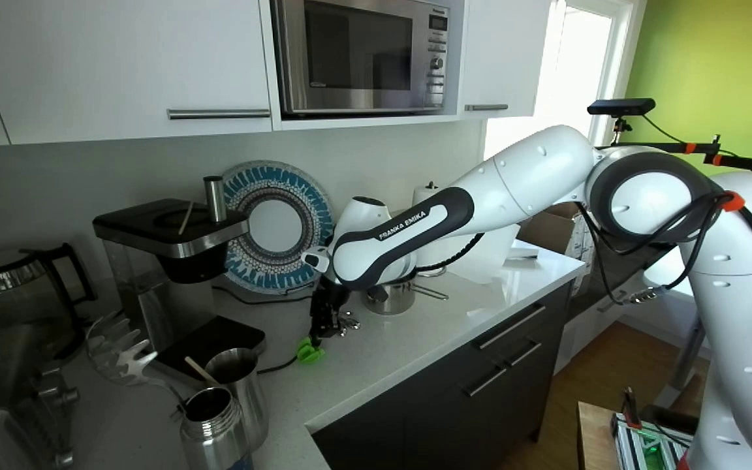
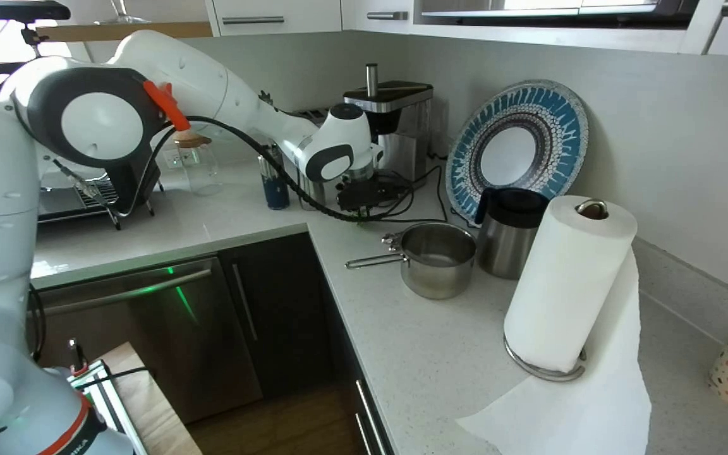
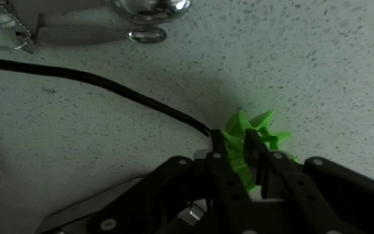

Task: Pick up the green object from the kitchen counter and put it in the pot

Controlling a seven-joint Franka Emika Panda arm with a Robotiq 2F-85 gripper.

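Snagging is risked near inner corner of counter (image 1: 402,339), given cord (image 3: 131,94) beside fingertip (image 3: 217,143); whether green object (image 1: 311,353) is clamped by gripper (image 3: 234,139) cannot be told.

Flanking the arm (image 1: 519,183), both exterior views share the counter (image 1: 379,346), while the wrist view looks closely down.

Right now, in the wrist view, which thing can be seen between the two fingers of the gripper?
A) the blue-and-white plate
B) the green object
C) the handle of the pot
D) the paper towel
B, because part of the green object shows in the narrow gap between the dark fingers of the gripper, though whether they grip it firmly cannot be told.
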